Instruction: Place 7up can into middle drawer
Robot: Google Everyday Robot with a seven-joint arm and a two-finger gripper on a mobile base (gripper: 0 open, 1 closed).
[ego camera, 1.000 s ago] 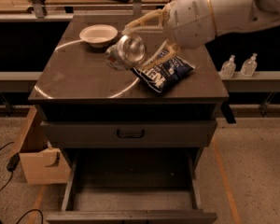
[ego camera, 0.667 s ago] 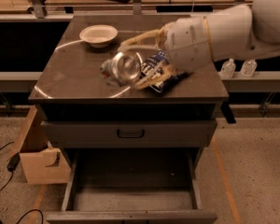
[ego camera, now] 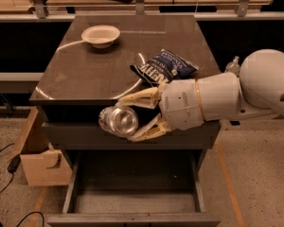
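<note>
My gripper (ego camera: 124, 118) is shut on the 7up can (ego camera: 117, 120), a silver can lying sideways with one shiny round end facing the camera. The cream fingers (ego camera: 139, 98) clamp it from above and below. The can hangs in the air in front of the cabinet's front edge, above the open middle drawer (ego camera: 132, 200). The drawer is pulled out at the bottom of the view and shows a bare grey floor and side rails. The white arm (ego camera: 217, 100) reaches in from the right.
A dark blue crisp bag (ego camera: 163, 66) lies on the cabinet top (ego camera: 85, 70) near the arm. A white bowl (ego camera: 100, 35) sits at the back left. A cardboard box (ego camera: 38, 155) stands on the floor left of the cabinet. A small bottle (ego camera: 233, 65) shows behind the arm.
The gripper has carried the can off the cabinet top, forward and down, to a spot in front of the cabinet above the open drawer. The crisp bag is uncovered again.
</note>
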